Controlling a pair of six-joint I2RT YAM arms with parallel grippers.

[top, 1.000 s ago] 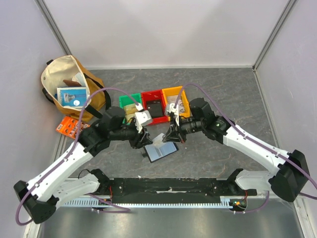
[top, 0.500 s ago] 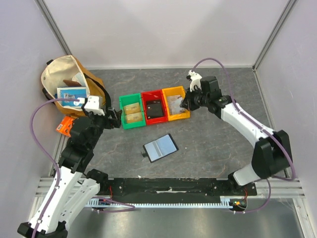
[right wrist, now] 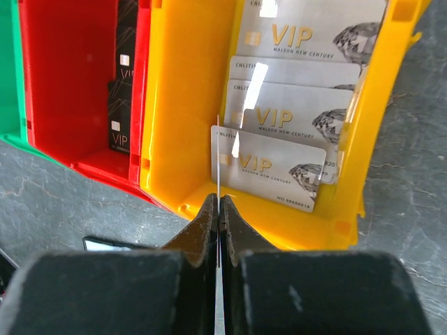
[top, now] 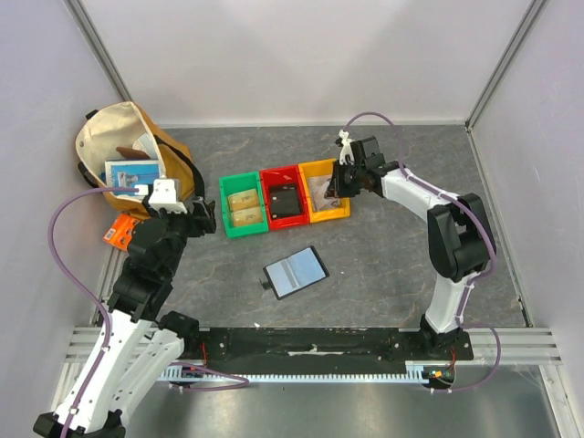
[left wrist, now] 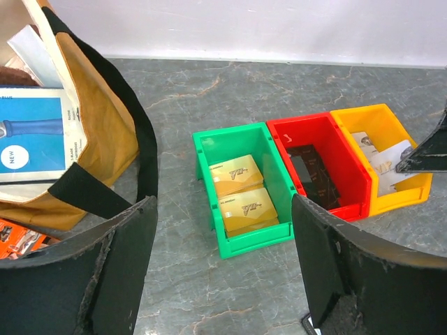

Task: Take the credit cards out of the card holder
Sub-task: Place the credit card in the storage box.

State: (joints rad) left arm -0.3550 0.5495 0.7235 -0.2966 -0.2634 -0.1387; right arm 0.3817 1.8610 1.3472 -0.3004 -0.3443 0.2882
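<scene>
Softness is to be expected of the small black bifold card holder [top: 297, 272], which is seen lying open and flat on the grey marbled table [top: 392, 265], nearest the arm bases and between the two arms, touched by neither. Its two shiny grey-blue panels are turned upward. Whether any cards are left in them cannot be told. It is judged light and limp, likely to slide or fold if a card is dragged from it, so it is best pinned at its black rim while a card is drawn by an exposed short edge.

Further out, the left gripper [top: 203, 219] is held above the table with its jaws spread wide and nothing between them. Beyond it, gold cards [left wrist: 237, 176] are stacked in the green plastic bin [left wrist: 209, 181], and black cards [right wrist: 124, 77] lie in the red plastic bin [right wrist: 63, 84] beside it.

Over the yellow plastic bin [right wrist: 188, 105], the right gripper [right wrist: 218, 204] is closed tight on a thin silver card [right wrist: 218, 160], seen edge-on and upright above the silver VIP cards [right wrist: 279, 115] already laid there. Such cards are judged stiff, very light and slick, so a firm pinch well onto the face is called for.

Farthest to the left, a tan canvas bag [left wrist: 105, 132] is seen.
</scene>
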